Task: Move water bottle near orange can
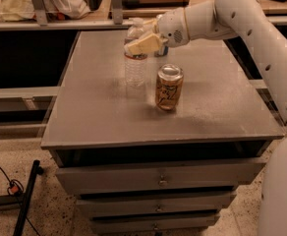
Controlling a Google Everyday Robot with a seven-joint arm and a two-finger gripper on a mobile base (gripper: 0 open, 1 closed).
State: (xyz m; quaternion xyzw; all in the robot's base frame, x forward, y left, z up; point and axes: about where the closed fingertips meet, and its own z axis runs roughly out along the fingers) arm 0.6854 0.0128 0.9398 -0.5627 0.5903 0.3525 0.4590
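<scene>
The water bottle [135,69], clear and ribbed, stands upright on the grey table [84,117], a little left of the orange can [169,87]. My gripper [142,44] reaches in from the right and is shut on the bottle's upper part, at the label; its tan fingers [148,41] cover part of the label. The orange can stands upright with its silver top showing, a small gap between it and the bottle.
A slimmer can [161,50] stands behind my gripper, mostly hidden by it. A shelf with cloth and clutter [60,4] runs along the back. Drawers [158,178] sit under the table top. My white arm [261,38] spans the right side.
</scene>
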